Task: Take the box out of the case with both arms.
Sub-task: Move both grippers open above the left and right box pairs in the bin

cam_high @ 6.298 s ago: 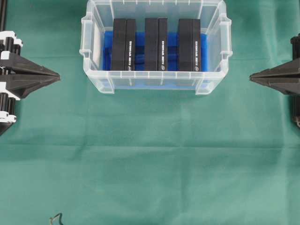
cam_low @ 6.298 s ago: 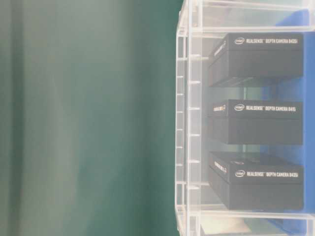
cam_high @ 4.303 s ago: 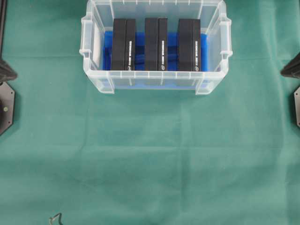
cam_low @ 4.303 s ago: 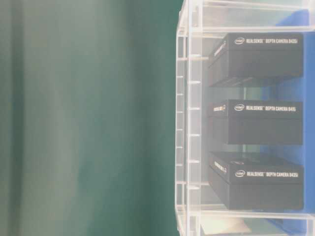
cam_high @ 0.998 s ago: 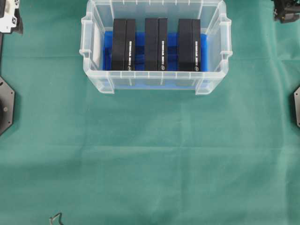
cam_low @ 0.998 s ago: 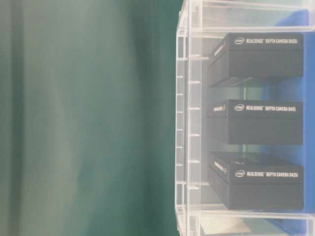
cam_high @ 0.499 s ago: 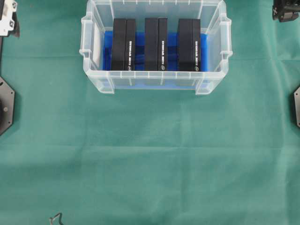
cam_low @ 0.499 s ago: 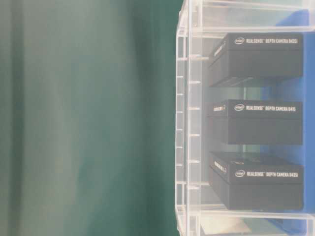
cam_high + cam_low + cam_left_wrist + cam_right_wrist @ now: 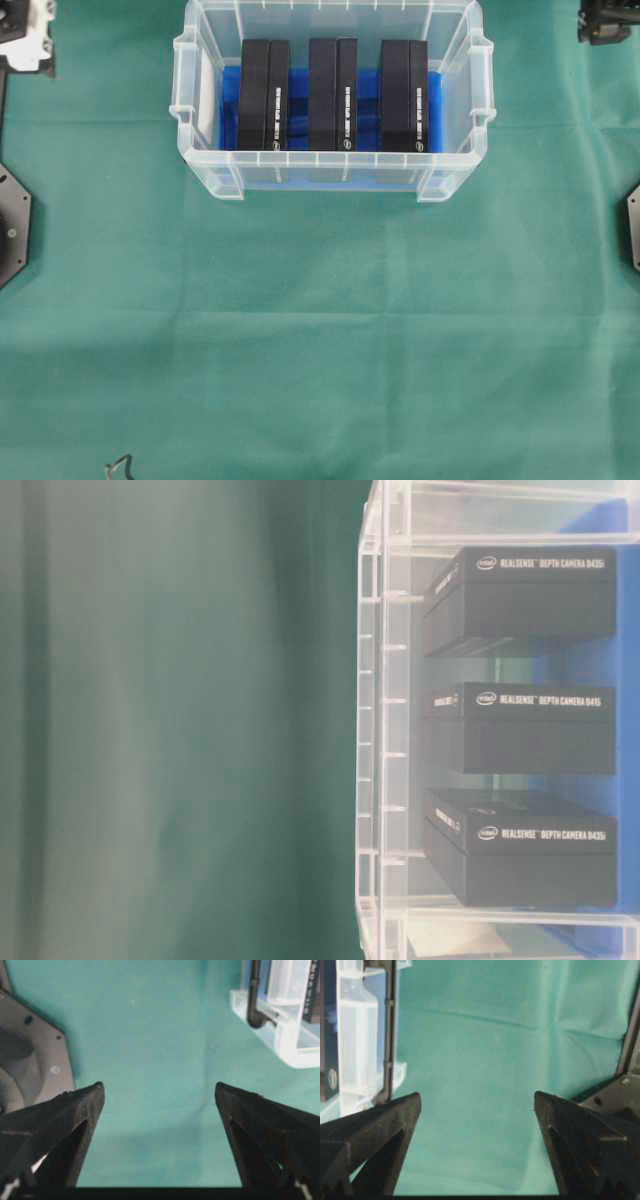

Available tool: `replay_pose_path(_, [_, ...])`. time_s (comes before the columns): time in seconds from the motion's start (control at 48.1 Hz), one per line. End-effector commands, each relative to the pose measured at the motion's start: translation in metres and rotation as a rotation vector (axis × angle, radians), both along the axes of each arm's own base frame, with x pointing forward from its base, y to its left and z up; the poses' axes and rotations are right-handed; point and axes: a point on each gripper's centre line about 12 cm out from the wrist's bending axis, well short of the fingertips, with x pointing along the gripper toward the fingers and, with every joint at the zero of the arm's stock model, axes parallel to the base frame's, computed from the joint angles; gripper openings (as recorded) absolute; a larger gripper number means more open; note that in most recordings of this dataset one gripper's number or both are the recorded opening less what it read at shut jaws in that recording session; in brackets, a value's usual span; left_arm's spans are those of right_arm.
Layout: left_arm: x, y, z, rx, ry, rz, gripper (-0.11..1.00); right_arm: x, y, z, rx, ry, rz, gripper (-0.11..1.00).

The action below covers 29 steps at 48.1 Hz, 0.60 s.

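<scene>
While both wrist views look down on green cloth [image 9: 320, 330], the left gripper [image 9: 159, 1091] is spread wide with nothing between its tips; likewise the right gripper [image 9: 477, 1101], jaws wide apart and empty. In the overhead view the left arm [image 9: 25, 30] shows only at 10 o'clock in the frame corner, the right arm [image 9: 605, 20] at 2 o'clock, both well apart from the case [image 9: 200, 150]. The case sits at 12 o'clock on the cloth. Three black boxes stand upright side by side inside it on a blue liner [image 9: 232, 90]: left box [image 9: 264, 95], middle box [image 9: 333, 93], right box [image 9: 403, 95]. None touched.
</scene>
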Motion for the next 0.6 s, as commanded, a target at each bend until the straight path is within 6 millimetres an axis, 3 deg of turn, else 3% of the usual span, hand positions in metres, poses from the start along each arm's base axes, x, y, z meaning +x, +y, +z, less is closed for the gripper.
replay_pose_path(0.0, [0.010,0.001,0.008,0.006,-0.018,-0.002,0.88,0.011,-0.001,0.008,-0.019,-0.049,0.013,0.97])
replay_pose_path(0.229, [0.044,0.008,0.006,-0.001,-0.005,-0.026,0.87,0.042,-0.007,0.007,-0.015,-0.057,0.045,0.97])
replay_pose_path(0.582, [0.096,0.021,0.000,0.016,-0.027,-0.065,0.87,0.108,-0.014,0.012,-0.017,-0.081,0.116,0.97])
